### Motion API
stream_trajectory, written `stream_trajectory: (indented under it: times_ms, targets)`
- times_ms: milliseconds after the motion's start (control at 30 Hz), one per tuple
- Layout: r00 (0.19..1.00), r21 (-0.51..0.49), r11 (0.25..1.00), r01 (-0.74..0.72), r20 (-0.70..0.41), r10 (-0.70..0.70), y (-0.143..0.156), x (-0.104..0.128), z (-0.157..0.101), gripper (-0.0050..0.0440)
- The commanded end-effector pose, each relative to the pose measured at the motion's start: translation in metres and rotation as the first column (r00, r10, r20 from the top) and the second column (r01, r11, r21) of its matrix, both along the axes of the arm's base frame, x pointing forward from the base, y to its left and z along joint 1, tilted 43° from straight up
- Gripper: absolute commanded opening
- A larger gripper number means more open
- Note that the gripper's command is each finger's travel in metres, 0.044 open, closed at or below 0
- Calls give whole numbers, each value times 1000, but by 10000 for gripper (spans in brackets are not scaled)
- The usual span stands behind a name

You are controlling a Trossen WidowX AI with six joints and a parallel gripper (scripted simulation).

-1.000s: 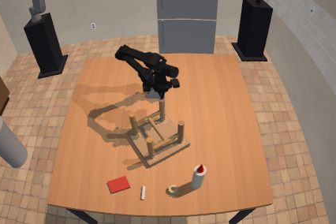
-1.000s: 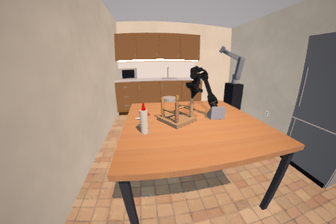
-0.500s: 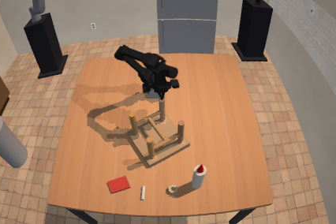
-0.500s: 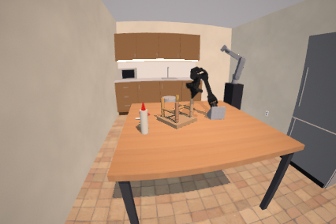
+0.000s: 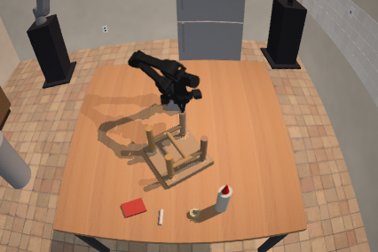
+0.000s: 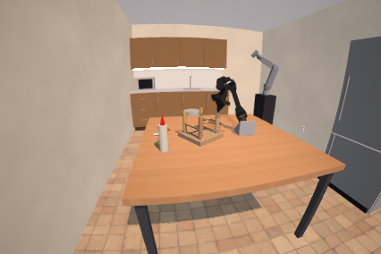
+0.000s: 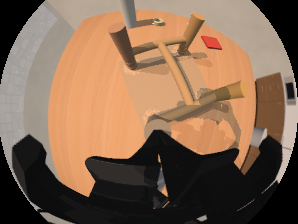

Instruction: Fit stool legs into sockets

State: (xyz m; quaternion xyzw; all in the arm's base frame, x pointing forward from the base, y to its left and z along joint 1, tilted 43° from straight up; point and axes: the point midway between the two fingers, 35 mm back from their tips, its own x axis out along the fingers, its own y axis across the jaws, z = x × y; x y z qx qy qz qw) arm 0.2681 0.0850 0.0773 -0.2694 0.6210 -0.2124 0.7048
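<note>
The wooden square seat (image 5: 183, 165) (image 6: 200, 139) (image 7: 150, 85) is crowned by four round legs; the black claw (image 5: 183, 111) (image 6: 218, 110) (image 7: 156, 133) is clenched, empty, above the tabletop (image 5: 245, 115) (image 6: 238, 156) (image 7: 85, 100).

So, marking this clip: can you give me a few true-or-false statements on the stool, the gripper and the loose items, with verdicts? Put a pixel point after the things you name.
1. The seat (image 5: 192, 144) (image 6: 209, 138) (image 7: 150, 87) rests on the table (image 5: 254, 133) (image 6: 238, 165) (image 7: 90, 100), legs (image 5: 150, 138) (image 6: 184, 122) (image 7: 121, 45) pointing up. True.
2. The red-tipped bottle (image 5: 223, 200) (image 6: 164, 139) (image 7: 128, 12) lies on its side. False: it stands upright.
3. The gripper (image 5: 183, 111) (image 6: 218, 111) (image 7: 156, 133) has its jaws shut on nothing. True.
4. The red square (image 5: 133, 208) (image 6: 168, 129) (image 7: 211, 42) is on the seat. False: it lies on the table, off the stool.
5. In the top view, the white stick (image 5: 161, 216) (image 6: 156, 134) is between the red square and the small ring (image 5: 190, 215) (image 7: 161, 23). True.
</note>
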Motion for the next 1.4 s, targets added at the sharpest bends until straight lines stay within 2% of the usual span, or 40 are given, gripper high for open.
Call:
stream_trajectory:
  times_ms: [0,333,1367]
  targets:
    - [1000,-30,999,20,-22,-20,-14,-1,-11,0]
    - [1000,-28,999,19,-20,-19,-12,0,-9,0]
    - [1000,1,1000,-2,0,2,20,4,21,0]
